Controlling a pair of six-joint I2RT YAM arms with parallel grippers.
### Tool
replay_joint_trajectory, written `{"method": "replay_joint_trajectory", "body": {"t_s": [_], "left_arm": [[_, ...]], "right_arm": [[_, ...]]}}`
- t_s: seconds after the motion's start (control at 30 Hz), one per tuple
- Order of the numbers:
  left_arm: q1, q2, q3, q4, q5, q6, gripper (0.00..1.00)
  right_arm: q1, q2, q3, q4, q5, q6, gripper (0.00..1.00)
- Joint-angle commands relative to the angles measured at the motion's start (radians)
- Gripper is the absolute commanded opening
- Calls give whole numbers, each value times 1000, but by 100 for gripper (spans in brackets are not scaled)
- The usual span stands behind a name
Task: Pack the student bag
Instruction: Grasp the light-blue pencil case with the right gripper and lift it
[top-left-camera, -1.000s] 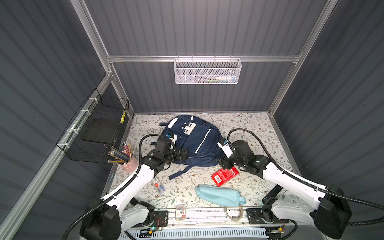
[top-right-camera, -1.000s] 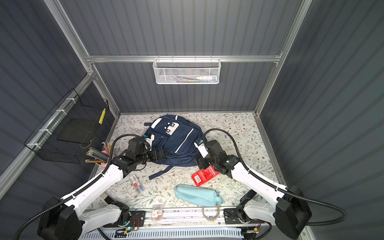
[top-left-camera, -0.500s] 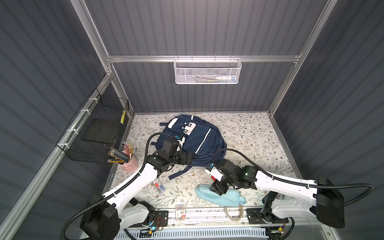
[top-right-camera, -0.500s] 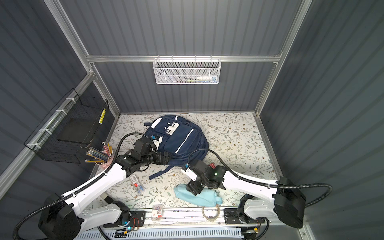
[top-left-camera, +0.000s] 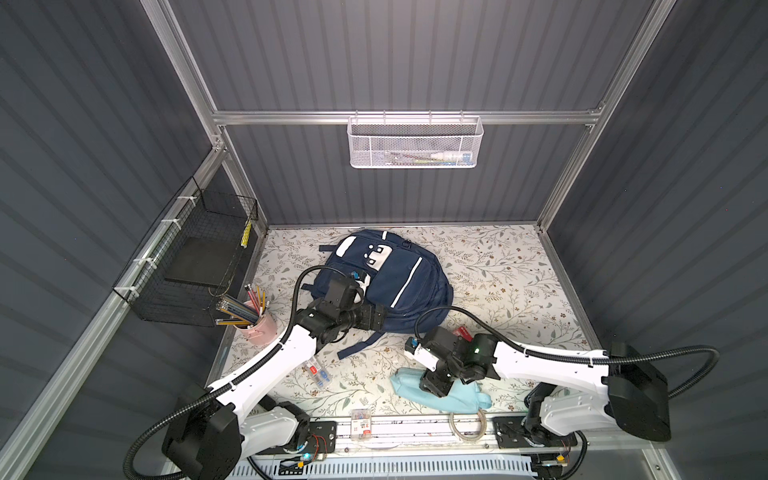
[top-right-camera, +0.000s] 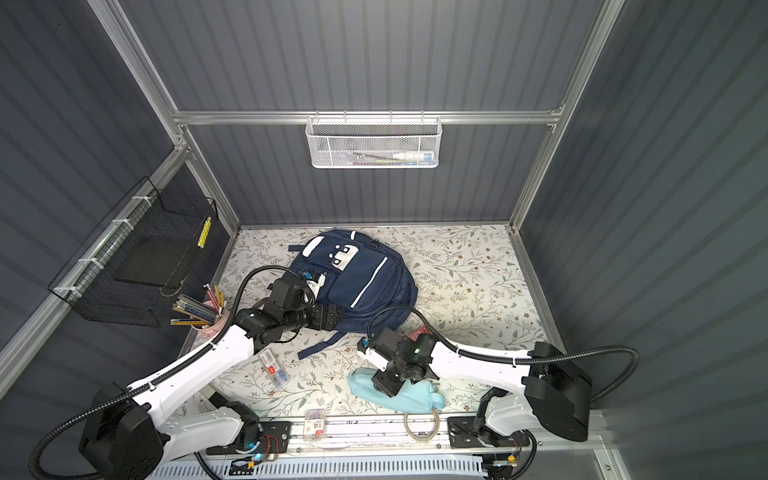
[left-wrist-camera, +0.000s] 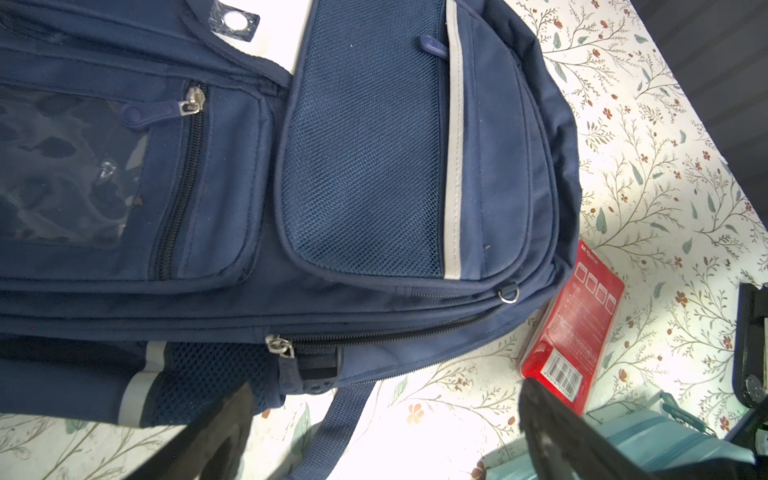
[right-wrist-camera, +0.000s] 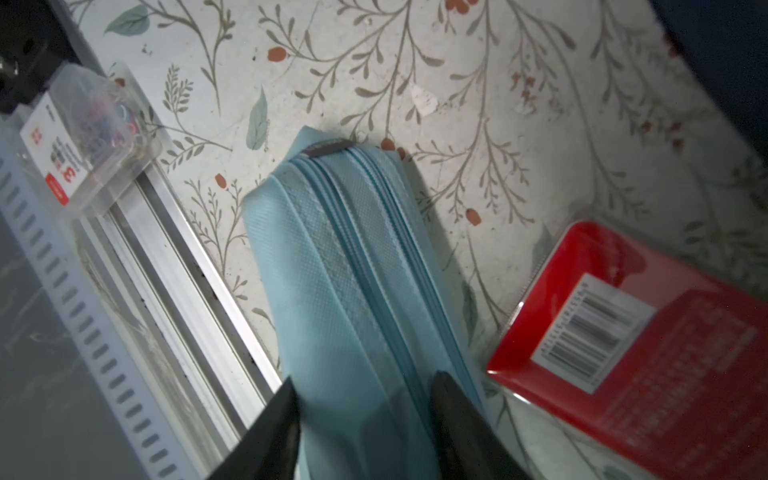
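Right wrist view: the right gripper sits low over the pouch, one finger at each long side and the zip running between them. The fingers look to be against the fabric, but whether they clamp it cannot be told. The pouch lies flat on the bench, at the near edge, right of centre. A red pack lies just beside the pouch on its far side. In both top views the right arm partly covers it. A clear clip box sits at the near edge, left of the pouch.

In a top view the bag lies flat on the bench, far of centre, front face up, with a strap trailing toward the near side. The left gripper is at the bag's near edge with its jaws spread wide, holding nothing. Contact with the bag cannot be told.

A pink cup of pencils stands at the left edge of the bench.
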Motion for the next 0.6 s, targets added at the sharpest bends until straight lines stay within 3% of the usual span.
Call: {"method": "replay_joint_trajectory", "body": {"t_s": [0.0, 0.1, 0.17, 0.3, 0.43, 0.57], "left_arm": [[1, 12, 23, 3, -5, 1, 100], [1, 15, 36, 3, -9, 13, 100], [1, 26, 49, 4, -11, 25, 100], [-18, 49, 91, -7, -32, 74, 100], [-75, 94, 174, -57, -165, 156, 100], [-92, 141, 235, -63, -209, 178, 100]], "right_arm": [[5, 4, 39, -53, 84, -17, 20], [3, -35, 28, -25, 173, -35, 5], [-1, -74, 17, 6, 199, -59, 1], [-20, -189, 4, 84, 196, -62, 0], [-70, -318, -17, 87, 288, -41, 0], [-220, -395, -11, 4, 367, 4, 0]]}}
